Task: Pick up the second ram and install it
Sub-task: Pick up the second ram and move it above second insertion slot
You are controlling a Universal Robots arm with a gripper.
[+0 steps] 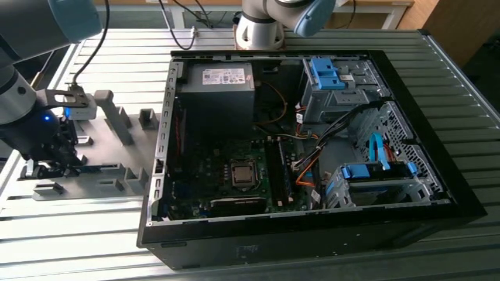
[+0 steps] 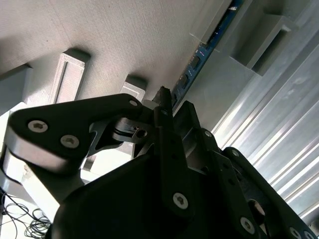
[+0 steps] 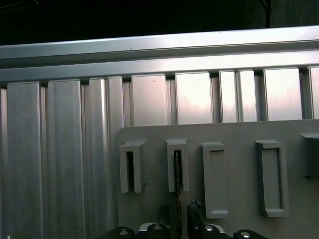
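I hung low at the exterior view's left, my gripper [image 1: 48, 167] down over the grey holder plate [image 1: 102, 155]. That plate lay on the ribbed metal table [image 1: 78, 234] beside the open computer case [image 1: 312, 234], which took the centre and the exterior view's right. The second ram [image 2: 195, 57] stood on edge in a slotted holder block [image 3: 184, 169] on the plate, showing as a thin blue strip in the second wrist view. In both wrist views my jaws stood apart, a fingertip [image 3: 194, 208] on each side of the stick. I could not tell whether either touched it.
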